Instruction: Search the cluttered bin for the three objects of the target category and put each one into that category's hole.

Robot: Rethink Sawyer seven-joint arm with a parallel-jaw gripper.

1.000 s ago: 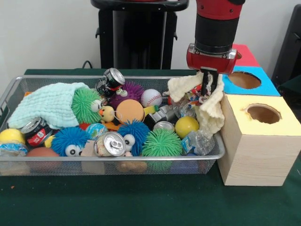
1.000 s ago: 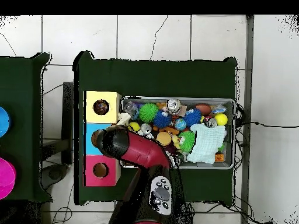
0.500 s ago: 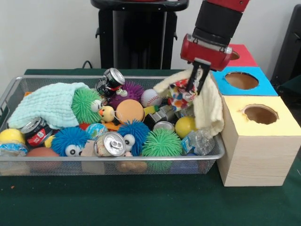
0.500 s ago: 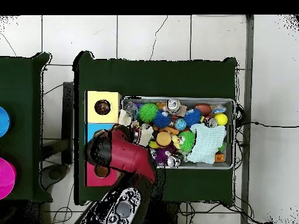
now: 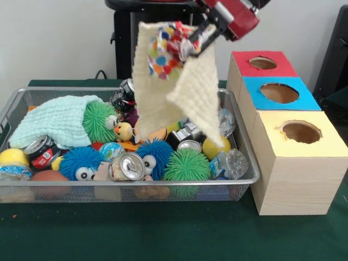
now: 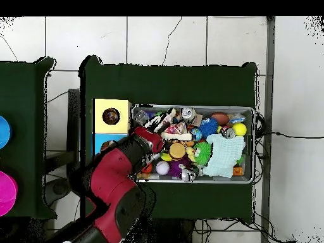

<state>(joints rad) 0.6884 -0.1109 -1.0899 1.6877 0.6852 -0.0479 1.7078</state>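
My gripper (image 5: pixel 191 44) is high above the middle of the wire mesh bin (image 5: pixel 239 179), tilted to the left. It is shut on a white spotted cloth (image 5: pixel 163 53), and the plain cream waffle towel (image 5: pixel 187 95) hangs from the same grip, its lower corner reaching down to the toys. In the overhead view the gripper (image 6: pixel 159 140) is over the bin's left part, with the lifted cloths (image 6: pixel 172 126) beside it. The yellow-topped box with its round hole (image 5: pixel 300 132) stands right of the bin, apart from the gripper; the hole also shows in the overhead view (image 6: pixel 111 116). No other spotted cloth shows.
The bin holds a mint-green towel (image 5: pixel 54 122), fuzzy balls, cans (image 5: pixel 128 166), a baseball (image 5: pixel 175 112) and a yellow ball (image 5: pixel 12 157). The blue-topped box (image 5: pixel 281 92) and red-topped box (image 5: pixel 262 62) stand behind the yellow one. The black pedestal (image 5: pixel 157 38) is behind the bin.
The gripper has risen and swung left, away from the boxes and over the bin's middle. It has pulled the spotted cloth and the cream towel up out of the bin's right end.
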